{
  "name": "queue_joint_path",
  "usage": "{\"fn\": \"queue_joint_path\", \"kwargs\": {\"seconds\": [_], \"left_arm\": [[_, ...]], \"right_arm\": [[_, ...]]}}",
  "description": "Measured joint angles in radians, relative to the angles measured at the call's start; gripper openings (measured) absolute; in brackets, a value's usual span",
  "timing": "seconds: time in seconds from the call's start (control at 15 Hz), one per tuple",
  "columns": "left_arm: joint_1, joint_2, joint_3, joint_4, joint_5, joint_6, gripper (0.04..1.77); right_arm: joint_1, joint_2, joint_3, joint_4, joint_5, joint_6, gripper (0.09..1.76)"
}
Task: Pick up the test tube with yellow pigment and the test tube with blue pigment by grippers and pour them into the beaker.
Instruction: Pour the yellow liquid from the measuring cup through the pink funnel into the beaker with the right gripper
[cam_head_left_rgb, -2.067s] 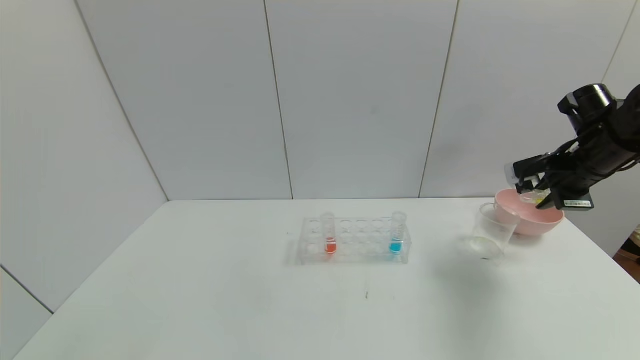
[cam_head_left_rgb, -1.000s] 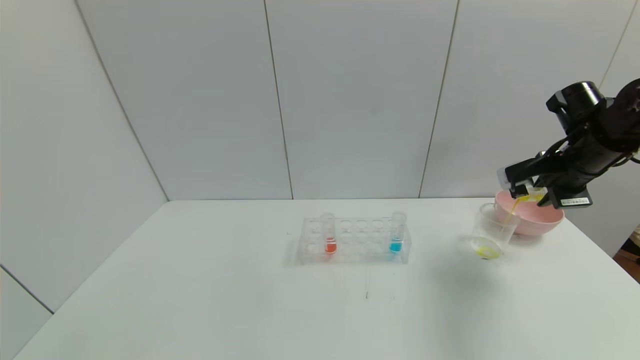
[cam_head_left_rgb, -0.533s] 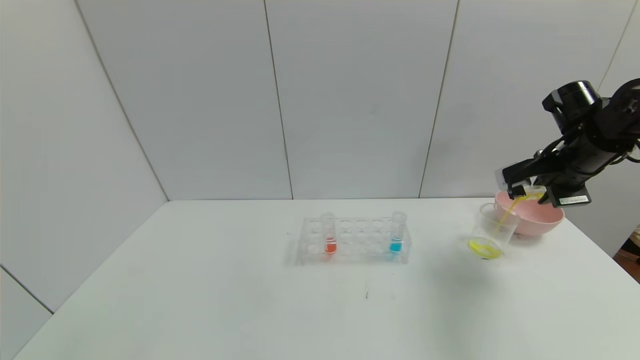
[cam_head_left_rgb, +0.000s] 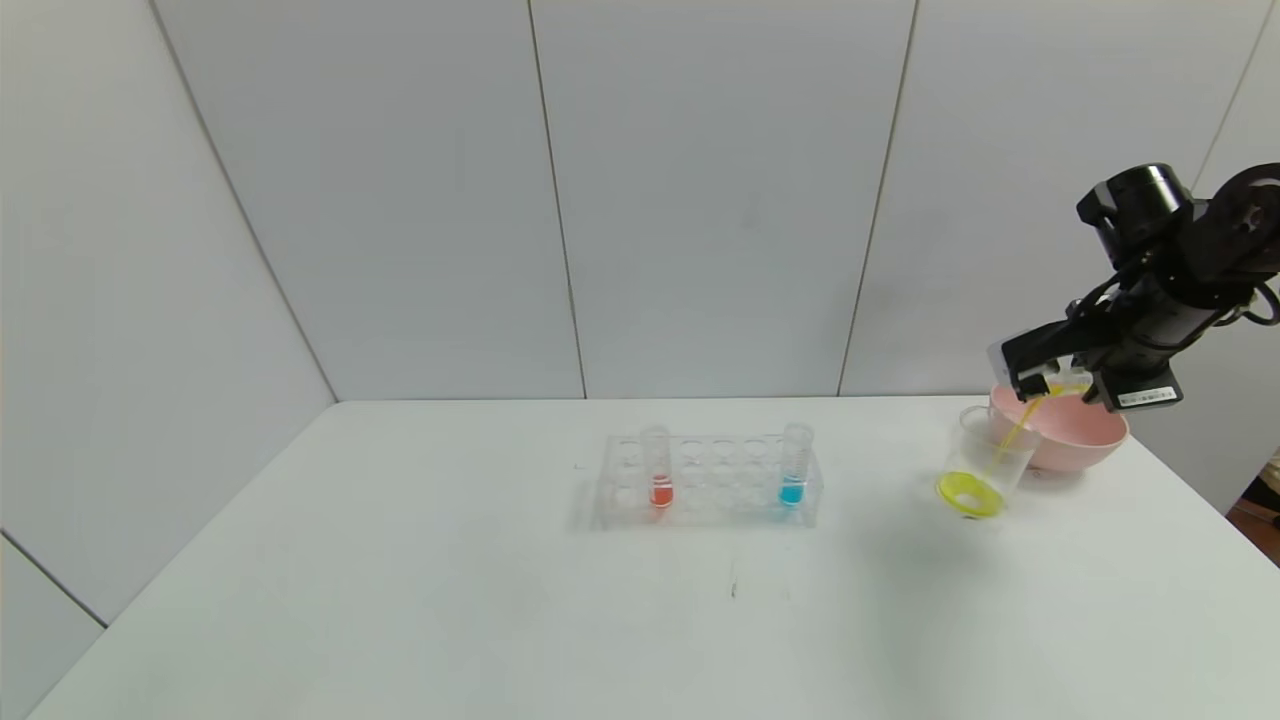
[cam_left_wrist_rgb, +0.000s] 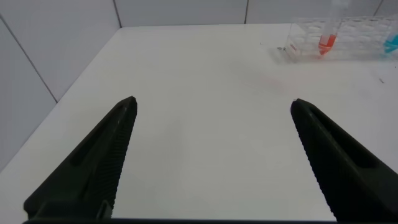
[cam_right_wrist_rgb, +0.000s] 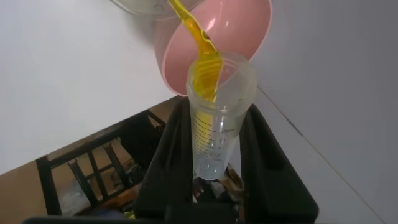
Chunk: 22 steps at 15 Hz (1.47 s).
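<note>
Yellow pour under way.
Right end effector (cam_head_left_rgb: 1050, 384) clamps the tilted test tube with yellow pigment (cam_right_wrist_rgb: 219, 112); the beaker (cam_head_left_rgb: 985, 462), clear moments ago, now pools yellow. Blue remains.

Right end effector (cam_head_left_rgb: 1050, 385) clamped, tipped down — left end effector (cam_left_wrist_rgb: 211, 155) spread wide.

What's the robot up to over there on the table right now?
The right gripper is shut on the test tube with yellow pigment, tipped over the beaker, and a yellow stream is running into it; yellow liquid has pooled at the bottom. A pink bowl sits just behind the beaker. The test tube with blue pigment stands in the clear rack beside an orange-red tube, not yet picked up. The left gripper hangs open above the bare table, away from the rack.
</note>
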Motion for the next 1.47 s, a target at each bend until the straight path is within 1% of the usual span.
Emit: {"fn": "queue_joint_path", "kwargs": {"seconds": [0.27, 0.47, 0.67, 0.87, 1.13, 1.27, 1.33, 1.47], "left_arm": [[0.0, 0.0, 0.0, 0.0, 0.0, 0.0, 1.76], [0.0, 0.0, 0.0, 0.0, 0.0, 0.0, 1.76], [0.0, 0.0, 0.0, 0.0, 0.0, 0.0, 1.76], [0.0, 0.0, 0.0, 0.0, 0.0, 0.0, 1.76], [0.0, 0.0, 0.0, 0.0, 0.0, 0.0, 1.76], [0.0, 0.0, 0.0, 0.0, 0.0, 0.0, 1.76], [0.0, 0.0, 0.0, 0.0, 0.0, 0.0, 1.76], [0.0, 0.0, 0.0, 0.0, 0.0, 0.0, 1.76]], "right_arm": [[0.004, 0.0, 0.0, -0.008, -0.005, -0.005, 0.5], [0.013, -0.002, 0.0, -0.017, -0.053, -0.025, 0.5], [0.023, -0.006, 0.0, -0.019, -0.06, -0.03, 0.5], [0.037, -0.011, 0.0, -0.029, -0.12, -0.06, 0.5], [0.05, -0.015, 0.0, -0.034, -0.127, -0.064, 0.5], [0.046, -0.017, 0.0, -0.031, -0.102, -0.057, 0.5], [0.037, -0.02, 0.0, -0.031, -0.06, -0.05, 0.5], [0.01, -0.025, 0.0, -0.034, 0.056, -0.005, 0.5]]}}
